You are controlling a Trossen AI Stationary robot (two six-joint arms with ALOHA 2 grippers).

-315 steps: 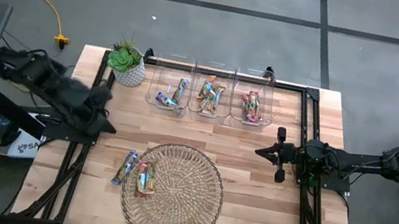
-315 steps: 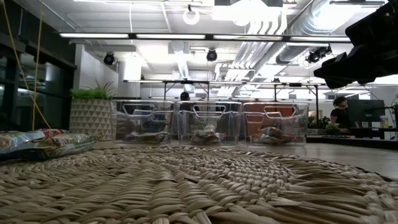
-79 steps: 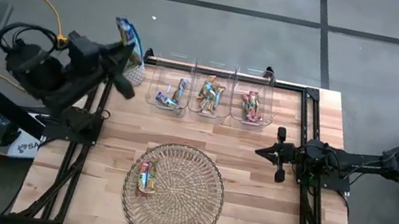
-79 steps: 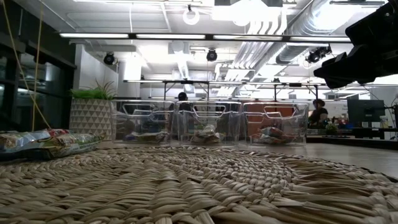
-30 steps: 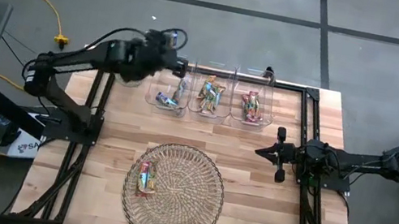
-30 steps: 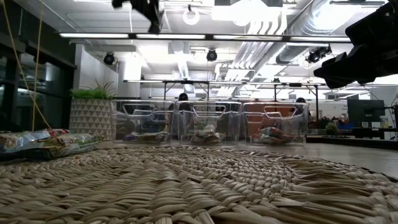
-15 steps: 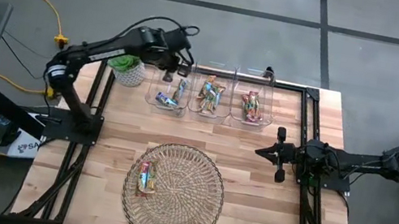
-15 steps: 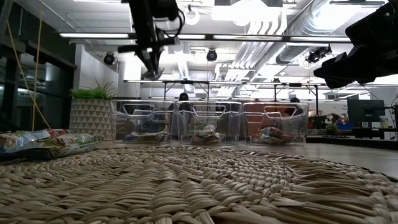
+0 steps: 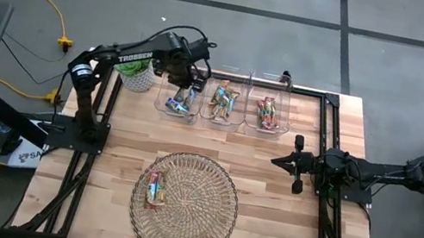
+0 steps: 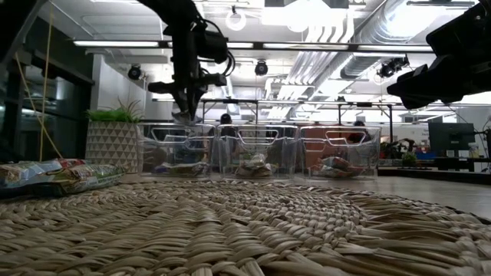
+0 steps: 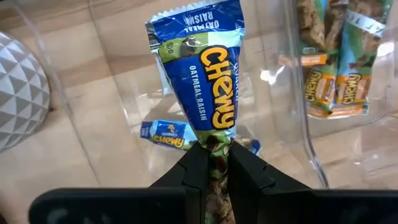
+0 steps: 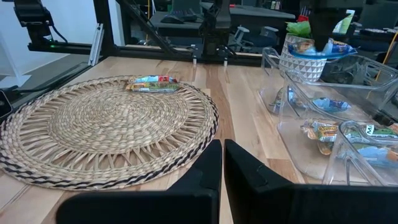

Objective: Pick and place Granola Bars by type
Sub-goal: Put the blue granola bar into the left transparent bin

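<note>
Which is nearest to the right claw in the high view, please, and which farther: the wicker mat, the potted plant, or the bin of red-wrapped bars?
1. Bin of red-wrapped bars, rightmost bin, closest to the right claw.
2. Wicker mat, table's front centre.
3. Potted plant, far left corner.

Blue bar's (image 11: 202,87) lower end — hidden between left fingers (image 11: 194,171).

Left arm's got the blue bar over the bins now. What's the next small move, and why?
Probably lower a little and open. The left gripper is shut on a blue granola bar hanging over the leftmost clear bin, where another blue bar already lies. The tan-wrapped bars sit in the neighbouring bin, so this looks like the matching one.
</note>
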